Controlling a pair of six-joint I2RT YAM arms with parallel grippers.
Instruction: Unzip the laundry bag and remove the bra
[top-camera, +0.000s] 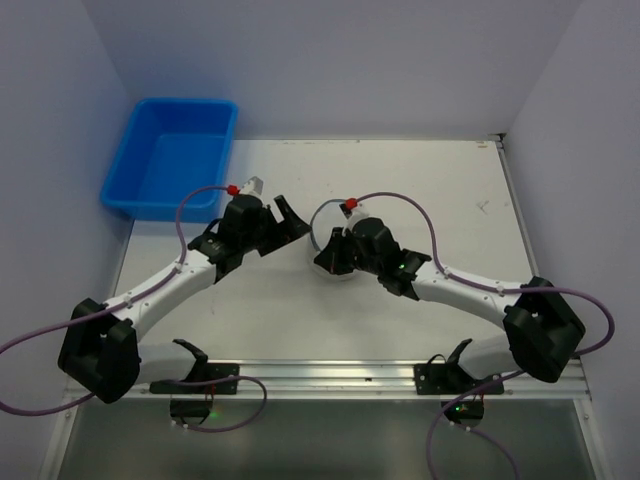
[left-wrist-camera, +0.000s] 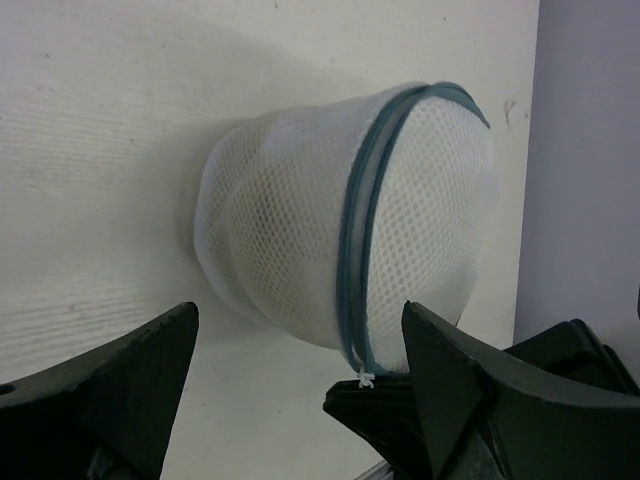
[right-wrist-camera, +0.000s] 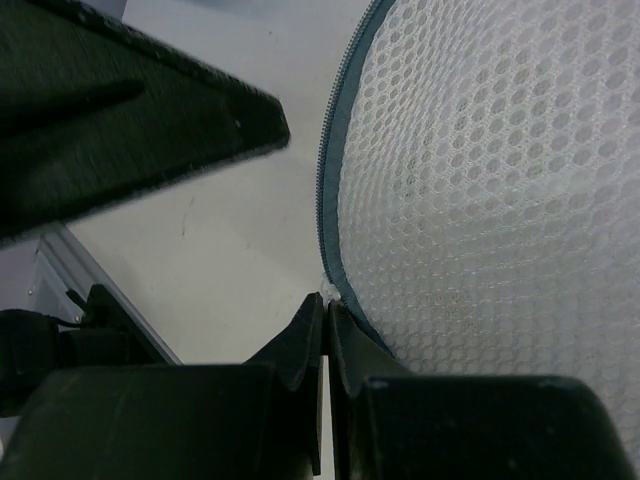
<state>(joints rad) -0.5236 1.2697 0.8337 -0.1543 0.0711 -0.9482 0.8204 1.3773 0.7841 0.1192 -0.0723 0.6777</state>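
The laundry bag (top-camera: 322, 232) is a white mesh drum with a dark zip line, standing upright mid-table. In the left wrist view the bag (left-wrist-camera: 290, 240) shows its zip (left-wrist-camera: 355, 250) closed round the flap. My right gripper (right-wrist-camera: 327, 305) is shut on the small white zip pull (right-wrist-camera: 328, 292) at the bag's (right-wrist-camera: 480, 200) top edge. It also shows in the top view (top-camera: 330, 258) and the left wrist view (left-wrist-camera: 365, 400). My left gripper (left-wrist-camera: 300, 310) is open and empty, just left of the bag (top-camera: 293, 228). The bra is hidden.
A blue plastic tub (top-camera: 172, 155) stands at the table's back left corner. A metal rail (top-camera: 330, 375) runs along the near edge of the white table (top-camera: 440, 190). Grey walls close in both sides.
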